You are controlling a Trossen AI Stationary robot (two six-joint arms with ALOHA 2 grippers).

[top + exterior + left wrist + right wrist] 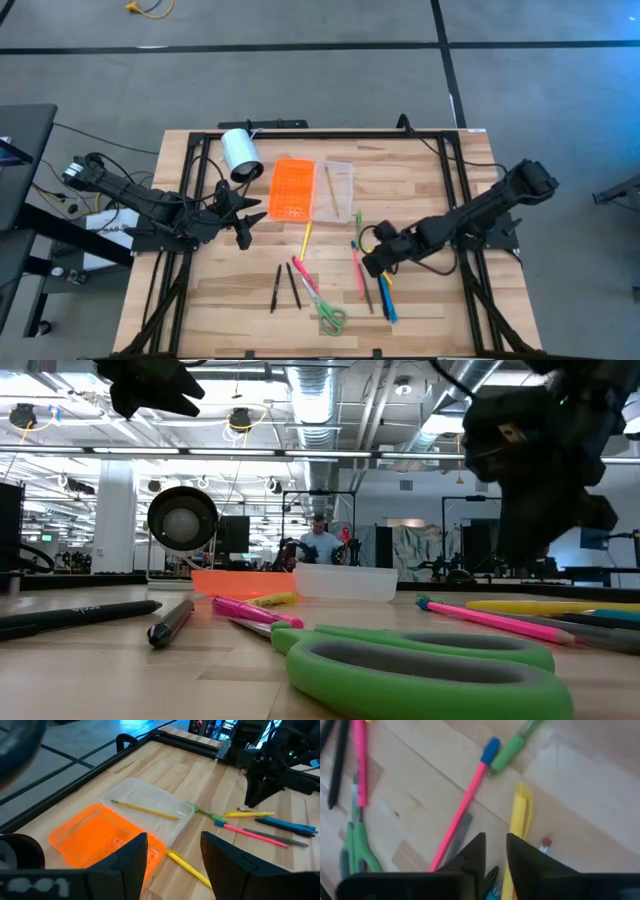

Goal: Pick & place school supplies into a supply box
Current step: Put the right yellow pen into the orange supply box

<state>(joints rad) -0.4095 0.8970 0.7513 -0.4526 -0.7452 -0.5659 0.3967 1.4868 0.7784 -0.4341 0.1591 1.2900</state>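
Green-handled scissors (325, 305) lie at the near edge of the wooden table (420, 170), blades pointing toward a short pink pen (297, 273). Two black pens (277, 287) rest just beside them. A cluster of pens follows, blue ones (387, 300) among them and a long pink pen (357, 270) at its edge. The right gripper (372, 262) hangs over this cluster. Its fingers (477, 850) stand slightly parted and hold nothing, above a yellow pen (520, 815). Another yellow pen (306, 240) lies alone between this cluster and the supply box. The left gripper (245, 222) is raised beside the box, its fingers (135, 852) wide apart and empty. The supply box lies open near the middle of the table, orange lid (292, 188) flat beside the clear tray (345, 200), the two touching. One thin yellow pencil (145, 810) lies in the tray. Farthest back, a white desk lamp stands near the lid.
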